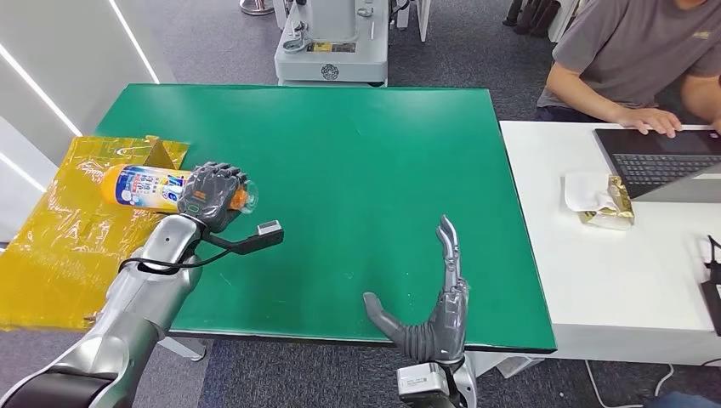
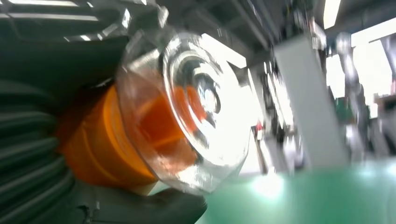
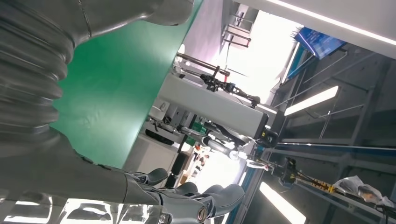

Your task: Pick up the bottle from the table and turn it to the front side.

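An orange bottle [image 1: 144, 187] with a white and blue label and a clear cap is sideways over the green table's left edge. My left hand [image 1: 212, 197] grips it near the cap end, holding it well above the table. The left wrist view shows the clear cap [image 2: 196, 107] and the orange neck [image 2: 102, 144] close up, pressed against my left hand [image 2: 32, 154]. Over the table's near edge my right hand [image 1: 434, 306] is open, fingers straight and thumb spread, holding nothing. Its fingers [image 3: 205, 198] show in the right wrist view beside the green table [image 3: 112, 88].
A box covered in crinkled yellow tape [image 1: 76, 229] lies on the green table's left end. A white table [image 1: 629, 280] to the right carries a laptop [image 1: 663, 157] and a gold-wrapped packet [image 1: 608, 204]; a person [image 1: 638, 59] sits there. A grey machine [image 1: 332, 42] stands behind.
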Controlling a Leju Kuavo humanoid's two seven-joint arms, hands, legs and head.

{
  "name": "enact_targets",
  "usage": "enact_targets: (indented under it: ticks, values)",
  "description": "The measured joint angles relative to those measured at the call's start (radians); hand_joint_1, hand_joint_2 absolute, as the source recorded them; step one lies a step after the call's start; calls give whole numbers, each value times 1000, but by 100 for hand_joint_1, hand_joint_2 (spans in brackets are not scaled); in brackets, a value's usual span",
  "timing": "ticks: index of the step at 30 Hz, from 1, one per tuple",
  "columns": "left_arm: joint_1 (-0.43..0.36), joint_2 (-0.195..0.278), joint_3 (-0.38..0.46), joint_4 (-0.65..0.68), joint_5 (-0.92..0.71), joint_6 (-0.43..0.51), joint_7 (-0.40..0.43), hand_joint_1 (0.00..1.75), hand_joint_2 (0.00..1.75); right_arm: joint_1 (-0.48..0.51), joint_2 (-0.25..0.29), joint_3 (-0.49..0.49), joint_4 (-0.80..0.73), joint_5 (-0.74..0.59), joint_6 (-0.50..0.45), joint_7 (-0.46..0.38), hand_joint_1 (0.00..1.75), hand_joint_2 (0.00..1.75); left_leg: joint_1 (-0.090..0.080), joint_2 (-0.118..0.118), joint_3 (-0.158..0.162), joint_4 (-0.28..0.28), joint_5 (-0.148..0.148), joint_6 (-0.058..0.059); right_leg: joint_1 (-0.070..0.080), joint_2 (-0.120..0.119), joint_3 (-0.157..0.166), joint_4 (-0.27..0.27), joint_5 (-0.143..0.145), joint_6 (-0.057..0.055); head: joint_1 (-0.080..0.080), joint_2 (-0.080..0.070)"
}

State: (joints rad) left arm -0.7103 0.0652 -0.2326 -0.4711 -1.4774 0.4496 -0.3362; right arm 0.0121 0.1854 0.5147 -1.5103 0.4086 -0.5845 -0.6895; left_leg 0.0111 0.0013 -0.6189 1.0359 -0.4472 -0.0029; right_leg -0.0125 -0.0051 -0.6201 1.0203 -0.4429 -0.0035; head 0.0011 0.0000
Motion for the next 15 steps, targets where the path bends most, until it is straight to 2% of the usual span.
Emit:
enact_targets:
  ticks: [4,9,15]
  values:
    - [0,21,4,54,12,-74,3,175,175,2,1,-5,-14,3,8,7,0,175,0,0,0,0,0,0,0,0,0,0,0,0,0,0]
    - [3,44,16,98,19,-111,20,175,175,9,1,-9,-22,11,18,8,0,175,0,0,0,0,0,0,0,0,0,0,0,0,0,0]
    - [14,66,19,132,-23,-155,93,175,175,23,2,-14,-25,17,7,2,0,175,0,0,0,0,0,0,0,0,0,0,0,0,0,0]
